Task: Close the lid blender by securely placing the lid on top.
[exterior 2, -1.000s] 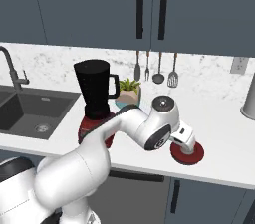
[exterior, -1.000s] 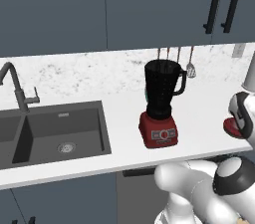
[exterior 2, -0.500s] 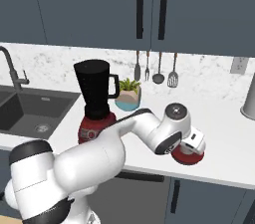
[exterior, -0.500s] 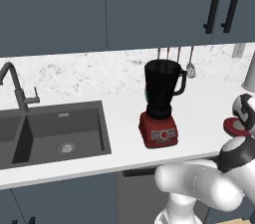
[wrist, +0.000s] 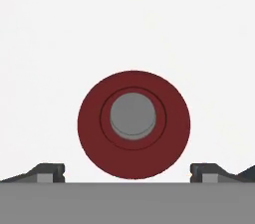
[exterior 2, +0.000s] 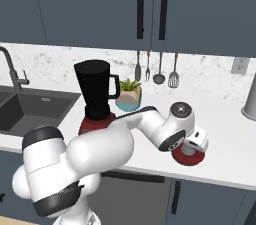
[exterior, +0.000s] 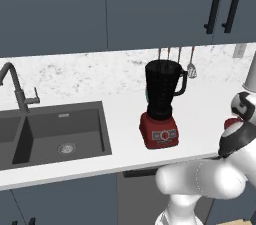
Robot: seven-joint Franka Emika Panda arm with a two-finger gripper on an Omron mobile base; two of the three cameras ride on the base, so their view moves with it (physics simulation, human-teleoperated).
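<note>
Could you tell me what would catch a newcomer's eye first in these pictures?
Probably the red lid with its grey centre, lying flat on the white counter directly under the open gripper. Next, the blender, red base and uncovered black jar, standing to the lid's left beside the dark sink.

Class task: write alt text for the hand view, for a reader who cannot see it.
A round red lid with a pale grey centre cap lies flat on a white counter, seen from directly above. The open claw straddles it, one dark fingertip at each bottom corner, neither touching the lid.
</note>
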